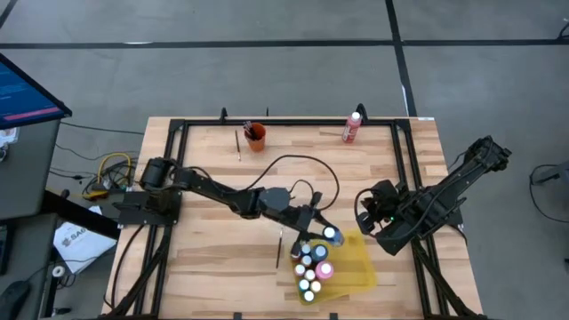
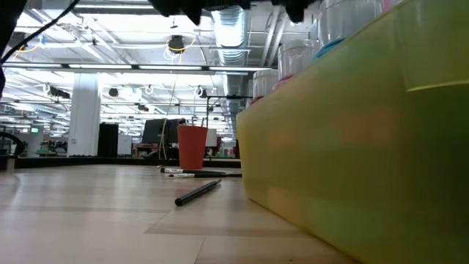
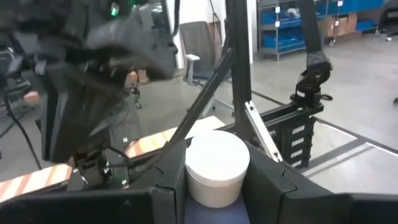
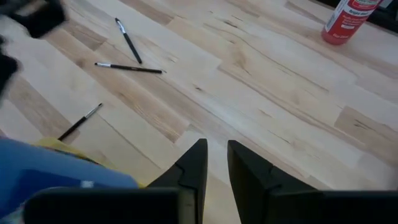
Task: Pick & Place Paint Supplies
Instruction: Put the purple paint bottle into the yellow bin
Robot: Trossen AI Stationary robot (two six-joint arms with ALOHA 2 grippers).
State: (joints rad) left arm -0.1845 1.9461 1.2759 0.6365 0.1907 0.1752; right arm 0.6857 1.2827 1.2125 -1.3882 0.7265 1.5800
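Observation:
My left gripper reaches in from the table's left and is shut on a blue paint bottle with a white cap, at the far corner of the flat yellow tray. Several white-capped bottles stand upright in the tray. Thin dark paintbrushes lie flat on the wood: one beside the tray, one near the orange cup. A red bottle stands at the far edge. My right gripper hangs right of the tray, almost closed, with nothing between its fingers. My left gripper pinches the blue bottle between its two fingers, which sit on the white cap just above the blue body. The fingers come in level from the table's left. The bottle stands upright, cap up; whether its base touches the tray is hidden.
The orange cup with brushes in it stands at the far middle. A black frame runs around the tabletop. More brushes lie on open wood between the cup and the tray. The tray's yellow wall fills the low view's right.

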